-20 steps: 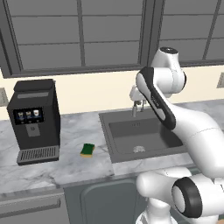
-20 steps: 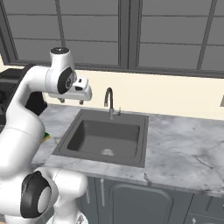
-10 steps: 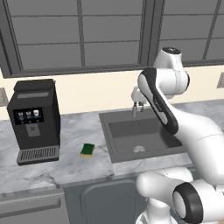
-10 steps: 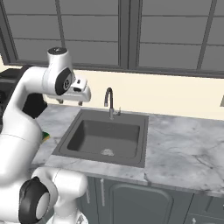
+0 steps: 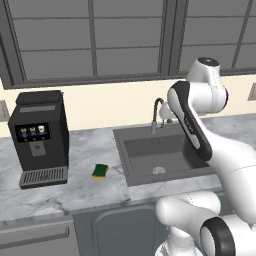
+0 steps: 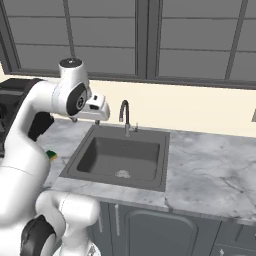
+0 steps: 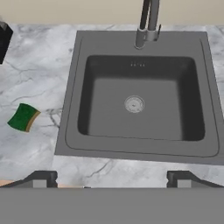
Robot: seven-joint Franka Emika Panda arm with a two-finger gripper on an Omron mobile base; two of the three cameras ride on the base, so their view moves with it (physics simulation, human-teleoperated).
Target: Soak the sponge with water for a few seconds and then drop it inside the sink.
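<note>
The sponge [image 5: 100, 171], green on top over yellow, lies flat on the marble counter left of the sink [image 5: 121, 150]; in the hand view the sponge [image 7: 24, 117] sits left of the sink's rim [image 7: 72, 109]. My gripper [image 6: 87, 120] hangs high near the sink's front edge, well short of the faucet [image 6: 124, 114]. Its fingertips [image 7: 40, 179] stand wide apart and open, nothing between them. The basin is dry, with its round drain [image 7: 134, 104] bare. No water runs from the faucet [image 7: 146, 26].
A black coffee machine [image 5: 40, 137] stands on the counter at far left, beyond the sponge. Marble counter [image 6: 210, 170] stretches right of the sink. A window wall rises behind the faucet. Cabinet fronts run below the counter edge.
The arm has swung slightly, carrying the hand a little lower and further over the sink. The jaws have widened a touch. The sponge has not moved.
</note>
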